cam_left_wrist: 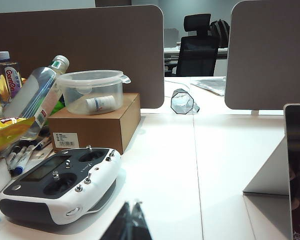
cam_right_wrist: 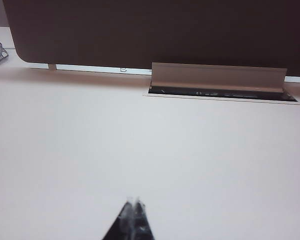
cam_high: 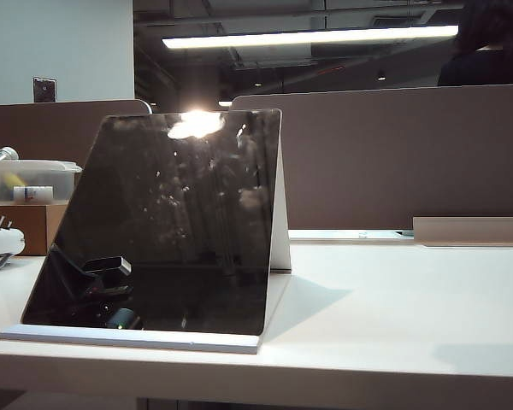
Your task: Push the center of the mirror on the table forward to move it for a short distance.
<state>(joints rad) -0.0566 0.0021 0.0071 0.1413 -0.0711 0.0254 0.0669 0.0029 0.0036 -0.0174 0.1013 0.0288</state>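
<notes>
So your mirror (cam_high: 167, 226) is sitting on the counter (cam_high: 393, 307) close to the front edge, left of the middle in the exterior view. Dark square panel, leaning back on its white stand, with a flat white base strip under the bottom edge. There's a bright ceiling light glare near its top. In the left wrist view you only catch a dark sliver of it (cam_left_wrist: 297, 170) at the edge, plus the white stand behind it.

Your left pincer (cam_left_wrist: 131, 206) is well above the counter, fingertips pressed together, so clenched with nothing in it. It's off to the side of the mirror, not touching it. Right beside it is a white remote controller (cam_left_wrist: 60, 182) with joysticks. Behind that, a cardboard box (cam_left_wrist: 97, 125) with a clear plastic tub (cam_left_wrist: 92, 90) on top, and a water bottle (cam_left_wrist: 35, 97) leaning against the clutter. Further back there's a small octagonal thing (cam_left_wrist: 182, 101) near the brown partition (cam_left_wrist: 80, 45).

Your right pincer (cam_right_wrist: 132, 205) is also clenched and empty, hovering over bare counter, well apart from everything. Ahead of it you've got a cable hatch (cam_right_wrist: 217, 82) with its flap up, at the foot of the partition. You can't see either pincer directly in the exterior view.
</notes>
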